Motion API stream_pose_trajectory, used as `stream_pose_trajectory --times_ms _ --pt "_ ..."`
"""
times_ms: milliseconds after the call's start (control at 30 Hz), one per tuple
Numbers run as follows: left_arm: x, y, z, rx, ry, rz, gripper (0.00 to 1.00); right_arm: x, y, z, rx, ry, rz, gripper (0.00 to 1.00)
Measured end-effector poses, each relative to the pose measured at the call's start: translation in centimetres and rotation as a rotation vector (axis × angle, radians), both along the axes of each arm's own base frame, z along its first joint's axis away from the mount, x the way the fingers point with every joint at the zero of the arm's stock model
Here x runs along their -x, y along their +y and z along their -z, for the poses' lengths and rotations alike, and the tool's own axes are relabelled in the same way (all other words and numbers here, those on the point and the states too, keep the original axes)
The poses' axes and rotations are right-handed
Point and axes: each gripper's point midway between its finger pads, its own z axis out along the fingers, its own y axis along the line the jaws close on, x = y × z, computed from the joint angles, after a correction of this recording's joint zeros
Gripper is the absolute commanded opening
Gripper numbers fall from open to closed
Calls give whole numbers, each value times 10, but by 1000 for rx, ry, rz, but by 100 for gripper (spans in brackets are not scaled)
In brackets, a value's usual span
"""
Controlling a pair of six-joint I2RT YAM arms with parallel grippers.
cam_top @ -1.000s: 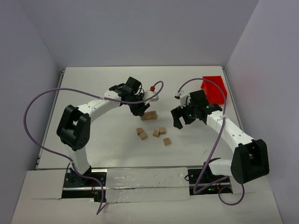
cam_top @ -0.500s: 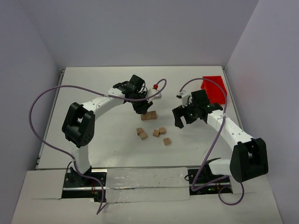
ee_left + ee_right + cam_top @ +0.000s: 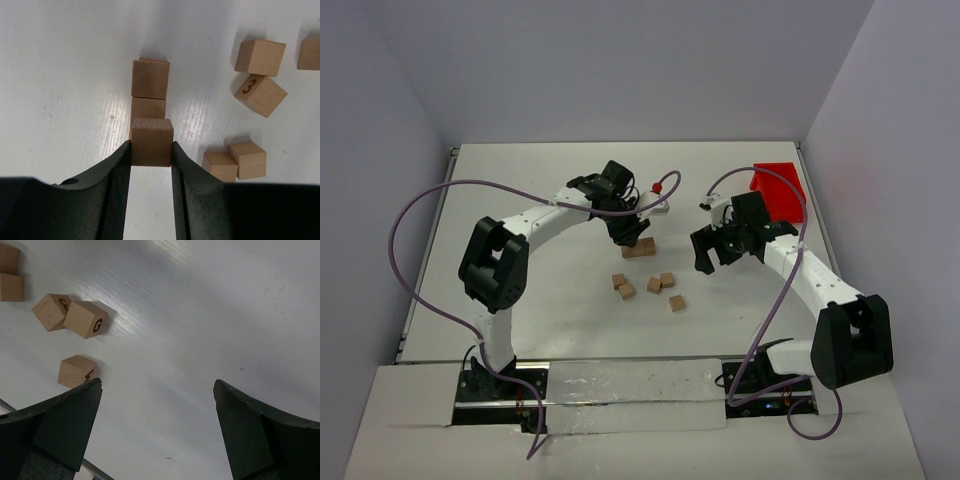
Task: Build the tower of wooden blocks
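The blocks [image 3: 150, 79] are seen as pale, matt wood with fine grain; 1 block [image 3: 260, 94] is stamped with a dark 3. The table [image 3: 60, 75] is finished white, faintly glossy and finely streaked. The fingers [image 3: 116, 192] are moulded in matt black plastic. The bin [image 3: 782, 188] is made of smooth red plastic.

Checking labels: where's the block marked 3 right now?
Left wrist view, upper right: the block marked 3 lies loose on the table just below a plain block, off to the right of the short row of blocks.

Light-tan wood blocks [image 3: 260, 56], some w/ dark-brown letters/nos.; red bin [image 3: 785, 180]; white table [image 3: 570, 160].
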Motion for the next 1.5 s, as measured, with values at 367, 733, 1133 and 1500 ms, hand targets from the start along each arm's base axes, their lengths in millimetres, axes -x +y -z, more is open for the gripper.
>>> stream_pose_trajectory --times_ms 367,733,1133,1500 --pt "1 -5 -1 10 5 26 25 0 -1 3 -2 13 3 100" --pt "1 -6 -1 10 2 32 28 0 0 4 -4 18 1 100" --pt "-1 -9 1 15 5 38 30 0 0 6 -4 27 2 100" --pt "-2 -10 0 17 3 40 33 1 1 6 -9 30 -1 100"
